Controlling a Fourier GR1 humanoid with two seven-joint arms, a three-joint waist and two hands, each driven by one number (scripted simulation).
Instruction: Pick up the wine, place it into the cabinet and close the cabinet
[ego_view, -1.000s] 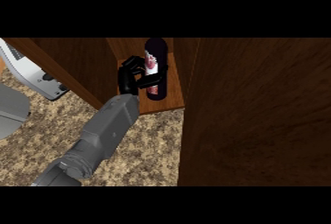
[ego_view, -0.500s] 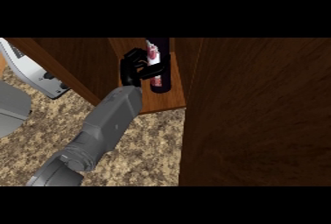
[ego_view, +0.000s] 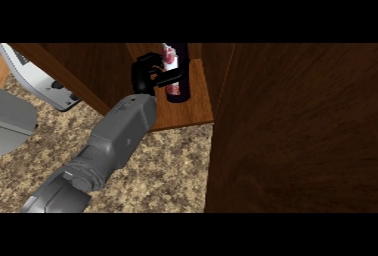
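Note:
The wine bottle (ego_view: 176, 86) is dark with a red and white label and stands upright inside the open wooden cabinet (ego_view: 190, 111), on its floor board. My left hand (ego_view: 150, 75) reaches in from the lower left and is curled round the bottle's left side, one finger lying across its front. The bottle's top is hidden at the upper edge of the view. My right hand does not show.
The cabinet's open door (ego_view: 295, 125) fills the right side, close to me. A wooden panel (ego_view: 85, 70) slants along the left of the opening. A white appliance (ego_view: 40, 75) and a grey object (ego_view: 11, 122) sit at the left on the speckled counter (ego_view: 162, 170).
My left hand has carried the bottle a little deeper into the cabinet and stays curled round it. The door still fills about as much of the right side.

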